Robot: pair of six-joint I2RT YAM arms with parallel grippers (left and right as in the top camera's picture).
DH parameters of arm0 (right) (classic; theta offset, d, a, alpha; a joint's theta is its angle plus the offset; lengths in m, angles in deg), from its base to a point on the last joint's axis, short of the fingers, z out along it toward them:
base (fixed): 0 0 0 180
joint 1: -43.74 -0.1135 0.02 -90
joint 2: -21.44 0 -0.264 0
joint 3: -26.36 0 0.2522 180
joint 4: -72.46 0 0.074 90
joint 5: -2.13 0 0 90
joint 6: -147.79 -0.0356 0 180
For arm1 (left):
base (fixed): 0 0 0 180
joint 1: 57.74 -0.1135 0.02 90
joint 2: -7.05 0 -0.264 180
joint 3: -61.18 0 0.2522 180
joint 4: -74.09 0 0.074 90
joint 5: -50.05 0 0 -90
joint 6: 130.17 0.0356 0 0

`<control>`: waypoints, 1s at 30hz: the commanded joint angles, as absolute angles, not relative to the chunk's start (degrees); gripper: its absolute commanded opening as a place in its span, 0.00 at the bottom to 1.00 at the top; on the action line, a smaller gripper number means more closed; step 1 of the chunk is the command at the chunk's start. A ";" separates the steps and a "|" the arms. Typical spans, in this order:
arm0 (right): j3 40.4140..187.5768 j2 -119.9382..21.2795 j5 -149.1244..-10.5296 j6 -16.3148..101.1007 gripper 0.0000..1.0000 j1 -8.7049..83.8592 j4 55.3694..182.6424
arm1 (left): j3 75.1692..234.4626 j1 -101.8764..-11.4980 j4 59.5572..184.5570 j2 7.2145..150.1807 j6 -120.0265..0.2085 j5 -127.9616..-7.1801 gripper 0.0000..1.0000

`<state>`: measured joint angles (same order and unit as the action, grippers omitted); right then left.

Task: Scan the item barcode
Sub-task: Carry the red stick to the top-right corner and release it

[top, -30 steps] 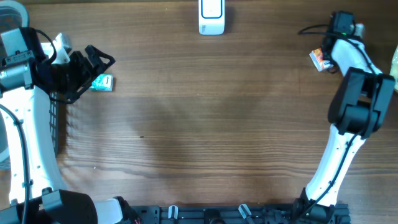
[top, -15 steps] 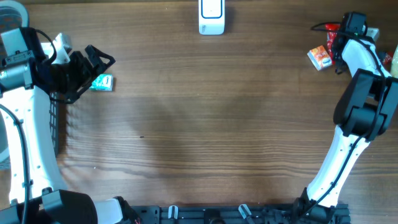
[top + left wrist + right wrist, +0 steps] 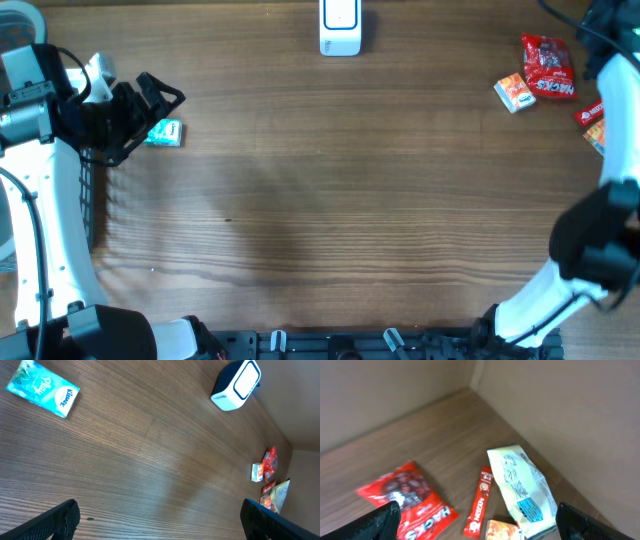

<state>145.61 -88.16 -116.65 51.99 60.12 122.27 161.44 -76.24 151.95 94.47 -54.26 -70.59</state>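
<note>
Left claw point(image 3: 160, 519) wide open, empty, above desk point(image 3: 340, 200). Tissue pack point(image 3: 43, 388) near it on desk, flat, printed face up, long axis left-right across desk. Right claw point(image 3: 477, 519) wide open, empty, over red snack bag point(image 3: 407, 502). Scanner point(image 3: 340, 27) at far edge, well apart from pack.

White barcode scanner point(image 3: 340, 27) stands at the far edge, centre. Teal Kleenex pack point(image 3: 165, 133) lies flat far left; red Hacks bag point(image 3: 547, 66) lies flat far right.
</note>
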 commanded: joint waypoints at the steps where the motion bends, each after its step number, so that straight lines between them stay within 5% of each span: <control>1: 145.87 -83.74 -95.84 51.79 1.00 59.60 128.96 | 162.27 -76.50 151.92 94.05 -54.35 -70.26 1.00; 5: 145.87 -82.52 -66.40 51.73 1.00 59.55 139.56 | 162.27 -76.50 151.92 94.05 -54.35 -70.26 1.00; 10: 143.75 -83.17 -51.40 51.68 1.00 58.83 147.96 | 162.27 -76.50 151.92 94.05 -54.35 -70.26 1.00; 30: 140.15 -83.20 -56.01 38.48 1.00 55.42 146.86 | 162.27 -76.50 152.08 94.05 -54.39 -70.39 1.00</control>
